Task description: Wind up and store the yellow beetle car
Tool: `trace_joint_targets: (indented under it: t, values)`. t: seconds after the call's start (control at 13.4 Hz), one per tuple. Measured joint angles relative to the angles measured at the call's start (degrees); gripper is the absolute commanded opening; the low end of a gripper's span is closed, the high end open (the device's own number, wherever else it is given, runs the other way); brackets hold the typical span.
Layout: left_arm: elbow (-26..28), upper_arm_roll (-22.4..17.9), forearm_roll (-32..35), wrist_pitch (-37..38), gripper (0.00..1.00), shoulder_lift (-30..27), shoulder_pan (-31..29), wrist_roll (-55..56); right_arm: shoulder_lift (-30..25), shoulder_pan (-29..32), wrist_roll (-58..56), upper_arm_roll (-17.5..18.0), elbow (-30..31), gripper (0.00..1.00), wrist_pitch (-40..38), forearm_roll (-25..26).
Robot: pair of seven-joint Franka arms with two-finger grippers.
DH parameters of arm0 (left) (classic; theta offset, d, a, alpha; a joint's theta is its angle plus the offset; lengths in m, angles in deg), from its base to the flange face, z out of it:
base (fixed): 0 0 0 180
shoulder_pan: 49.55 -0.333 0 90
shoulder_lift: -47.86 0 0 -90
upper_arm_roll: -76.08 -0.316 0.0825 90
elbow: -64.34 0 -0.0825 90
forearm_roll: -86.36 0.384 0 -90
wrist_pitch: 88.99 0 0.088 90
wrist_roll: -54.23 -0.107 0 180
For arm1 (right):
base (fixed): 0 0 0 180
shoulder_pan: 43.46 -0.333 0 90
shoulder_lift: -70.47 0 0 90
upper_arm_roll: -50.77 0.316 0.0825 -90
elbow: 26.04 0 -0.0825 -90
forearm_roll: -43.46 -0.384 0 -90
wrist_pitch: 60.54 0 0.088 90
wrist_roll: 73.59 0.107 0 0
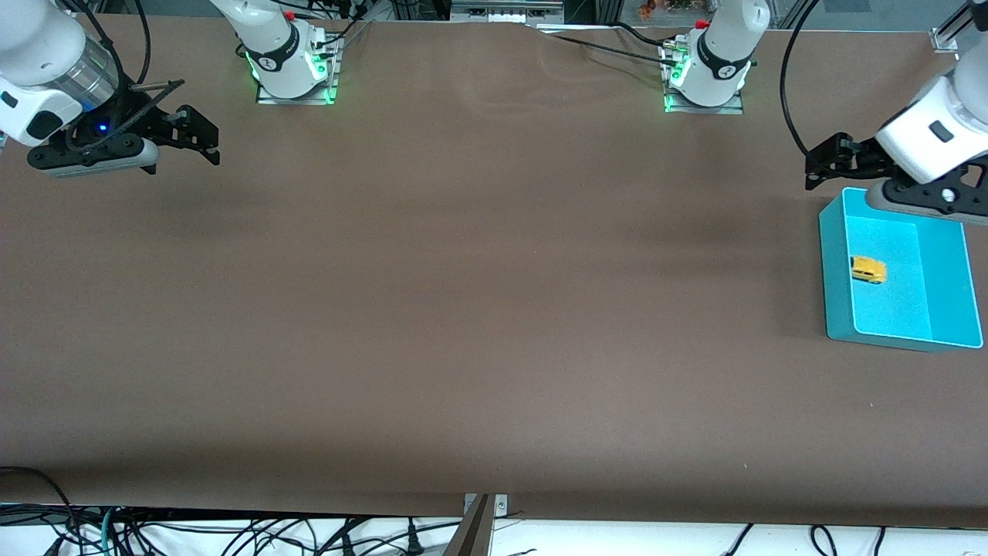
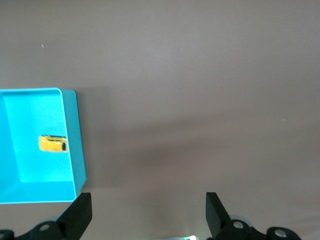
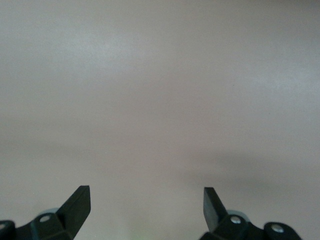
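Note:
The yellow beetle car lies on the floor of a teal bin at the left arm's end of the table, close to one wall. It also shows in the left wrist view, inside the bin. My left gripper is open and empty, in the air beside the bin's corner that is farthest from the front camera; its fingers spread wide over bare table. My right gripper is open and empty, waiting over the right arm's end of the table.
The brown table stretches between the two arms. The arm bases stand along its edge farthest from the front camera. Cables hang below the edge nearest the front camera.

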State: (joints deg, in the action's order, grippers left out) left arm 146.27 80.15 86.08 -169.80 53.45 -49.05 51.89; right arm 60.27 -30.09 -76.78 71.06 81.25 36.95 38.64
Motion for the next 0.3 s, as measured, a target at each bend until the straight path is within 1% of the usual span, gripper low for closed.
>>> trace_joint_targets:
  t: [0.15,0.3]
  values:
    - [0.32,-1.40,-0.81,0.21,1.00,-0.22,-0.18,0.00,0.00,0.00,0.00,0.00,0.00,1.00,0.00,0.00]
    - [1.13,-1.37,-0.82,0.24,1.00,-0.73,-0.08,0.24,0.00,0.00,0.00,0.00,0.00,1.00,0.00,0.00]
